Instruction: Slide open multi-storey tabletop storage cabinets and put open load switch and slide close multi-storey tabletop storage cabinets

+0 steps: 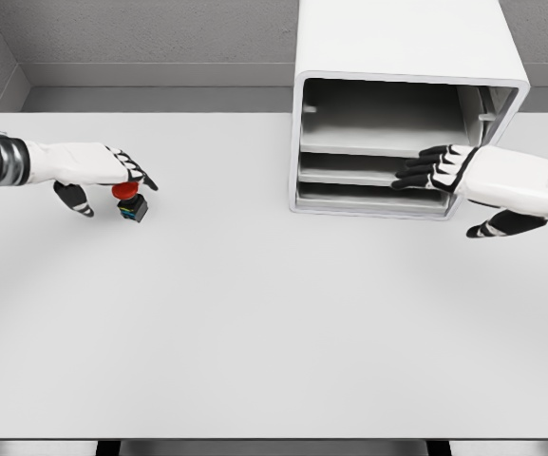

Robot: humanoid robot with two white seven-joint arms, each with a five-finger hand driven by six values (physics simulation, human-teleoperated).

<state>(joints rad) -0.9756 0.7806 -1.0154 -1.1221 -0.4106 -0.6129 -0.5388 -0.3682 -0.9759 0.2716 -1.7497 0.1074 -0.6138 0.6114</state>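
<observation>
Fingers (424, 171) of the right hand (463, 176) lie stretched out flat and together, black-tipped, pointing toward the picture's left and held in the air in front of the storage cabinet (406, 66); the thumb (501, 226) hangs apart below, and the hand holds nothing. Its white arm comes in from the right edge of the view. The cabinet is a white box standing at the far right part of the table (274, 332), its front open toward the camera, showing a tall upper compartment and two shallow grey trays (368, 180) stacked beneath it; whether the trays are pulled out at all cannot be told from this angle. Well apart, at the far left of the table, the left hand (103, 171) reaches in from the left edge with fingers extended and slightly curved over the load switch (131, 201), its thumb (74, 199) spread downward beside it. The fingertips are at the switch's red cap, but they are not clamping it. The switch is a small dark block with a red round top, sitting on the table just under those fingertips, tilted a little. The table is plain white, and a grey wall runs behind it.
</observation>
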